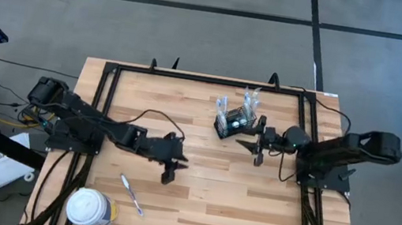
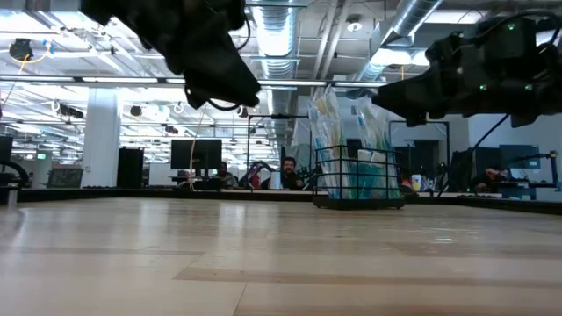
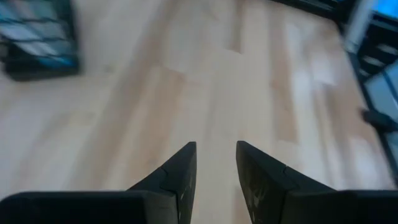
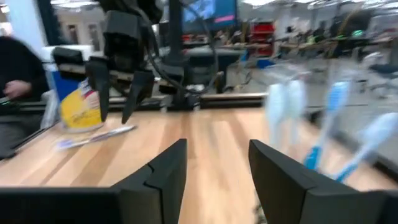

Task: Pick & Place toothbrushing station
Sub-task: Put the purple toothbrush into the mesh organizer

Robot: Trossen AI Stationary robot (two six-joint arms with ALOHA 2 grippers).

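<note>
The toothbrushing station, a small black wire-mesh caddy (image 1: 233, 123) with several toothbrushes standing upright in it, rests by its base on the table's far right part (image 2: 356, 180). My right gripper (image 1: 253, 151) hovers open just right of and nearer than the caddy, pointing level; in its wrist view (image 4: 216, 144) blurred blue brushes (image 4: 336, 124) show beside its fingers. My left gripper (image 1: 171, 170) hangs open over the table's middle, tilted down, with bare wood between its fingers (image 3: 216, 146). The caddy (image 3: 37, 43) lies some way ahead of it.
A loose toothbrush (image 1: 132, 196) lies flat near the front left, beside a white-lidded yellowish tub (image 1: 91, 208) at the near edge. A black frame (image 1: 111, 75) runs around the table top. Bare wood lies between the two arms.
</note>
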